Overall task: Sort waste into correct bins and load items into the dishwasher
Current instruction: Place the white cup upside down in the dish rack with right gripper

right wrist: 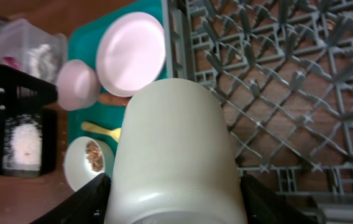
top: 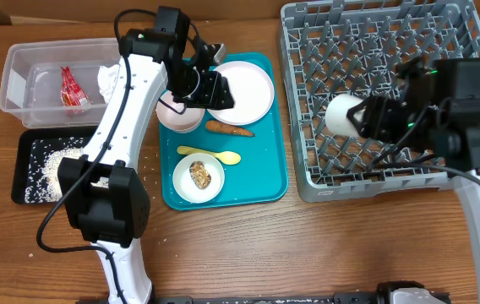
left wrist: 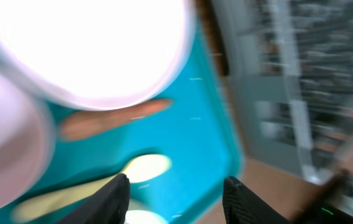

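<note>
Loading the dishwasher on the right side, by the look of it. Holding the small white cup (top: 344, 112) in the right claw (top: 365, 118), fingers spread wide to span the cup's body and pressed on both flanks. Hanging over the left part of the grey dish rack (top: 409, 51) with the cup tipped on its side; cannot tell whether it touches the pegs. Calls next, probably, for lowering it between the peg rows, settling it so it will not roll, then letting go. Over on the left, hovering above the teal tray (top: 270, 181) with the left claw (top: 210, 89), parted about halfway and gripping nothing, between the round plate (top: 244, 89) and the empty bowl (top: 177, 114). Badly blurred in the left wrist view, so no telling the exact height. Spot the orange carrot piece (top: 227, 129) just beside: likely the next pick, bound for one of the bins. Needs a low, narrow pinch there, clear of the plate rim. Note also the yellow spoon (top: 210, 154) and the second bowl (top: 198, 190) with the brown lump (top: 199, 173) inside, both on the tray. Sorted already, judging by position: red wrapper (top: 73, 89) and napkin (top: 107, 80) in the clear tub (top: 20, 76), rice (top: 54, 165) in the black tray (top: 24, 190) on the counter (top: 350, 253).
</note>
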`<action>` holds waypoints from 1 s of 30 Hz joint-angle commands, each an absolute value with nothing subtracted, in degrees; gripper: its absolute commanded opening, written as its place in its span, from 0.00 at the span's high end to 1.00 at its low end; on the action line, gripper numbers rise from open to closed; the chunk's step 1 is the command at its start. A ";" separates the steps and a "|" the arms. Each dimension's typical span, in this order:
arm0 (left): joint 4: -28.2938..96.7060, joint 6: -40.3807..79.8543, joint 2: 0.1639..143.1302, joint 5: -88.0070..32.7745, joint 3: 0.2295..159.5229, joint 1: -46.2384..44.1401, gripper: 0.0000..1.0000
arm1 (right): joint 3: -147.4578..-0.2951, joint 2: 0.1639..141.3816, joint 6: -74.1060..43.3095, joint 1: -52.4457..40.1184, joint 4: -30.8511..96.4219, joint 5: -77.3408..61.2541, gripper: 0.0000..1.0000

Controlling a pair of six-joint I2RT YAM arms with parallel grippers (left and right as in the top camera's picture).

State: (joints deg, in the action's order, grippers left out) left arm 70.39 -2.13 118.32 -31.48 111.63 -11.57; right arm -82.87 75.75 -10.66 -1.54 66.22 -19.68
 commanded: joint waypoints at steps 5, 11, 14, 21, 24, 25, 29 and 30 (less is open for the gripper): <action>70.19 1.54 118.45 -11.35 112.12 -11.60 0.48 | -84.73 81.08 -18.35 -12.99 73.32 1.48 0.67; 70.17 1.52 118.45 -11.35 112.12 -11.60 0.48 | -84.73 88.82 -20.18 -15.77 76.88 3.75 0.62; 70.22 1.52 118.45 -11.35 112.12 -11.60 0.48 | -84.71 92.31 -20.21 -15.75 77.52 3.81 0.61; 70.35 1.52 118.45 -11.35 112.12 -11.60 0.50 | -84.71 97.01 -19.73 -15.75 76.84 3.18 0.34; 70.30 1.52 118.43 -11.40 112.14 -11.60 0.50 | -84.77 97.12 -19.53 -15.75 75.92 2.26 0.24; 70.28 1.50 118.39 -11.40 112.29 -11.60 0.49 | -84.86 97.08 -19.53 -15.75 75.85 2.24 0.23; 75.31 1.30 118.26 -11.42 118.34 -11.60 0.48 | -88.27 96.99 -19.09 -15.68 76.71 0.69 0.18; 77.06 1.30 118.19 -11.44 120.44 -11.60 0.48 | -89.80 96.88 -19.09 -15.68 77.28 0.56 0.19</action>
State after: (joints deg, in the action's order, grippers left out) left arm 73.76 0.56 118.34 -11.70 113.40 -11.57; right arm -84.31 97.08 -19.42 -15.53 76.62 1.58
